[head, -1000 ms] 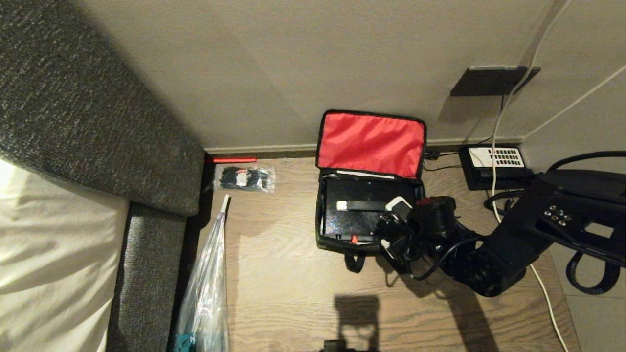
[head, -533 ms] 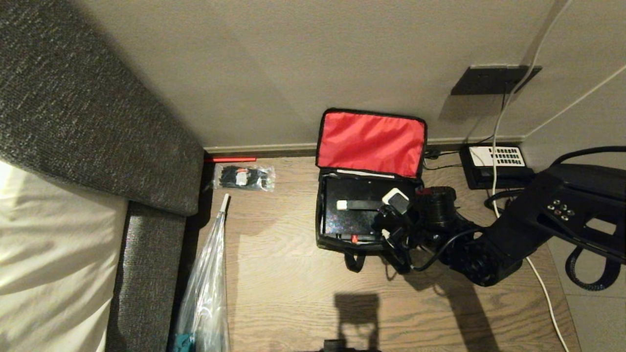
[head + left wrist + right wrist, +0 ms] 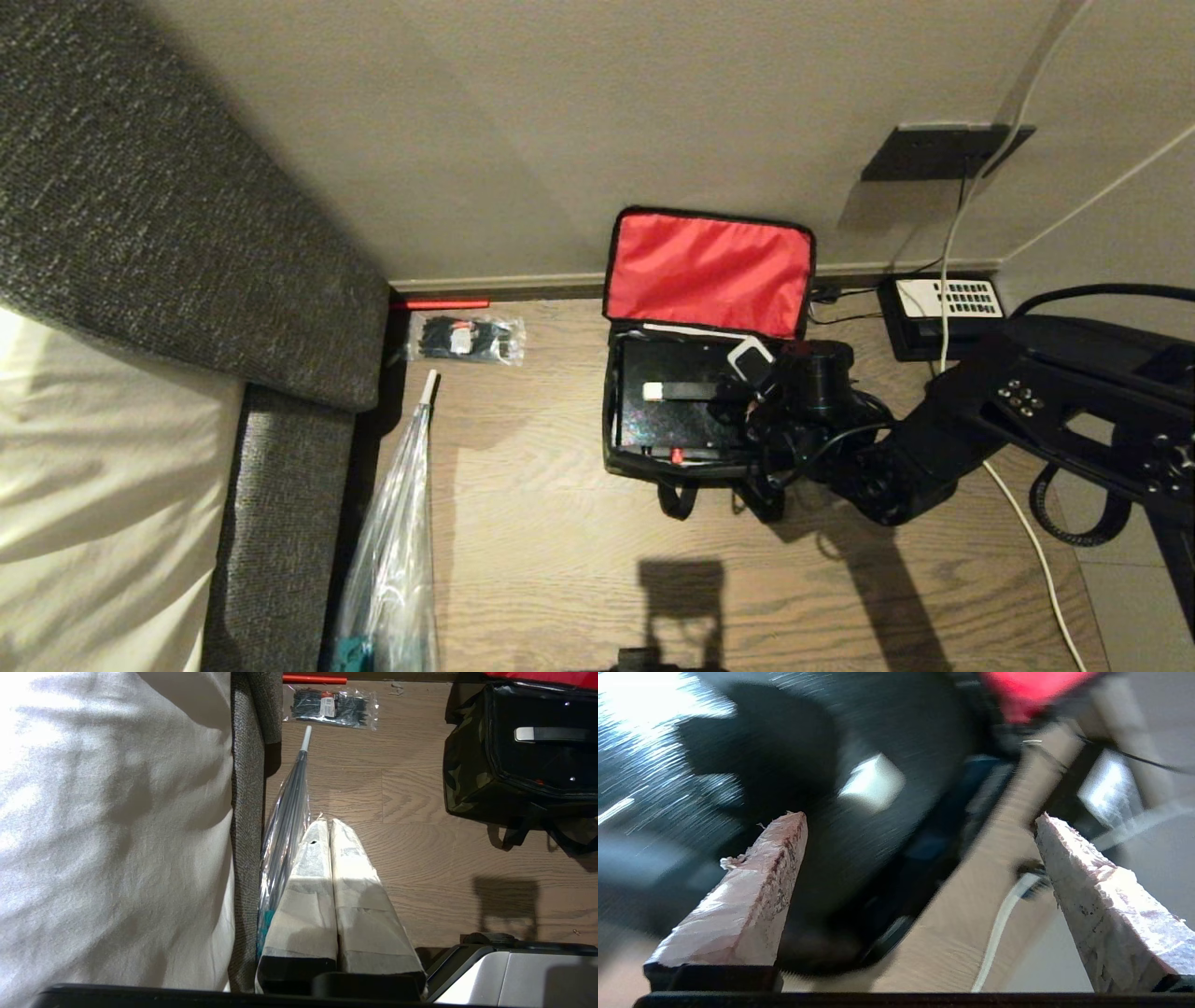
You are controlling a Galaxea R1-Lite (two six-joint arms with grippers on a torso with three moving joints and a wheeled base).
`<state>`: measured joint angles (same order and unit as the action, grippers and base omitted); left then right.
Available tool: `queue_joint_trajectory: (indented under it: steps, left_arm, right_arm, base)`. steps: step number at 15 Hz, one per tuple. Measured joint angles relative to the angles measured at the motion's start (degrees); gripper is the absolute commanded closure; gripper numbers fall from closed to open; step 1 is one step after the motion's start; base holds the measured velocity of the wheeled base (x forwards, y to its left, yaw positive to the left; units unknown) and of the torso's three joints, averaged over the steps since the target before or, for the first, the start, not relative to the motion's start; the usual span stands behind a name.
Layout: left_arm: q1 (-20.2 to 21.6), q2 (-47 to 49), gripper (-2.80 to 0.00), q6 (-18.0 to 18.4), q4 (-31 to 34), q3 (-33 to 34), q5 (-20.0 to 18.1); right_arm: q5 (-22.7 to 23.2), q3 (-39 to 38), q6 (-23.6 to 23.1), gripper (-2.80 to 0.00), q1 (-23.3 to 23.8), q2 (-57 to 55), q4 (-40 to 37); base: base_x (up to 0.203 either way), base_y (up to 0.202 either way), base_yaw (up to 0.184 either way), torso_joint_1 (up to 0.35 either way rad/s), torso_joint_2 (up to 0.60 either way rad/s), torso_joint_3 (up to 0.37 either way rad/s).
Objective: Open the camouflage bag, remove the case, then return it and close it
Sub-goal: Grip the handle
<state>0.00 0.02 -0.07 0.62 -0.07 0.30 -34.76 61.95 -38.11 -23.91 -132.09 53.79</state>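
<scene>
**Spread right gripper over the open bag, case not yet gripped**

We take the camouflage bag (image 3: pixel 653 462) as our landmark. It stands on the wooden floor (image 3: pixel 560 560) against the wall, its red-lined lid (image 3: pixel 707 273) flipped up and back against that wall. To the bag's left, well apart, lies the grey upholstered bed edge (image 3: pixel 187 233). Between the two lies a clear plastic umbrella (image 3: pixel 392 560), with a packet of black cable ties (image 3: pixel 467 341) beyond it, nearer the wall. To the bag's right, by the wall, sits the black telephone (image 3: pixel 943 313) with its white keypad, and a white cable (image 3: pixel 1027 537) runs across the floor there.

Inside the bag lies the case (image 3: pixel 672 406), flat and black, with a silver-ended handle (image 3: pixel 681 390) on top and a small red spot near the bag's front wall.

Our right gripper (image 3: pixel 747 397) is over the bag's right end, its 2 fingers (image 3: pixel 756 886) spread wide with nothing between them. The left gripper (image 3: pixel 331 891) hangs well to the bag's left, pads pressed together, idle.

We judge the risks so: 1 finger could come down on the bag's soft right wall instead of inside it, pinching fabric with the case. A grasp so far off the handle could tilt the case and jam it against the rim. The lid, only leaning, could fall forward if we nudge it.
</scene>
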Motion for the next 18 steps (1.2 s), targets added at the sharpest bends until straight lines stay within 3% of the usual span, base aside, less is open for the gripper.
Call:
queue_joint_trajectory:
  steps: [7, 11, 16, 18]
  left_arm:
    - [0.00, 0.00, 0.00, 0.00, 0.00, -0.02, 0.01]
    - [0.00, 0.00, 0.00, 0.02, 0.00, -0.02, 0.02]
    - [-0.02, 0.00, 0.00, -0.06, 0.00, -0.02, 0.00]
    - [0.00, 0.00, 0.00, -0.06, -0.02, -0.02, 0.02]
  right_arm:
    - [-2.05, -1.66, -1.55, -2.80, -6.81, -0.81, 0.88]
    - [-7.51, -3.26, -8.49, -2.80, -8.59, -1.55, 6.84]
    - [-8.63, -2.01, -17.10, -2.80, -9.44, -7.28, 21.37]
    - [-8.96, -1.02, -23.13, -2.80, -9.49, -9.78, 28.65]
  base:
    - [0.000, 0.000, 0.000, 0.000, 0.00, 0.000]
    - [0.000, 0.000, 0.000, 0.000, 0.00, 0.000]
    - [0.000, 0.000, 0.000, 0.000, 0.00, 0.000]
    - [0.000, 0.000, 0.000, 0.000, 0.00, 0.000]
